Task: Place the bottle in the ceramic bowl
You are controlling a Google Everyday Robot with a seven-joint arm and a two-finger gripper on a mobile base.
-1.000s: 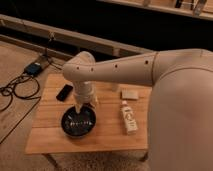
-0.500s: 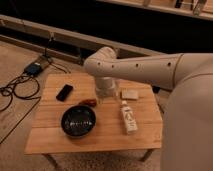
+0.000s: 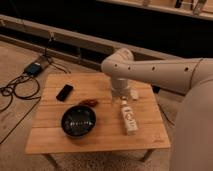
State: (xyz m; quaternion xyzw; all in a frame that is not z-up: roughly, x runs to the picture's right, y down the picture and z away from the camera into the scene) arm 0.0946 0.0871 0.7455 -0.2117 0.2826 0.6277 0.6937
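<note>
Wood of a pale grain forms the bench [image 3: 55, 142], whose front edge lies nearest. Just behind it, on the left half, the ceramic bowl [image 3: 78, 121] is seated upright: black, glossy, shallow. Nothing is seen in it; only reflections are noted on its inside. To its right and well apart from it, the bottle [image 3: 129, 119] is found lying flat on the bench, with its cap pointed toward the far edge. It is capped, and its contents cannot be judged. A small reddish-brown item [image 3: 90, 102] is recorded just beyond the bowl's far rim. Farther back, a flat dark slab [image 3: 64, 92] is noted at the left and a white block [image 3: 134, 94] at the right. The hand [image 3: 121, 95] is carried well above the bench, just beyond the bottle's cap, beside the white block. It is taken to be open, and nothing is held.

Risks are assessed as follows:

- The bottle, being round and on its side, may be rolled toward the right edge if it is nudged off-centre.
- A grip taken only at the cap end may let the body swing or slip.
- The white block may be knocked on the descent.
- The reddish-brown item may be swept aside on the crossing to the bowl.
- A release made too high may send the bottle skidding over the bowl's low glossy wall.
</note>
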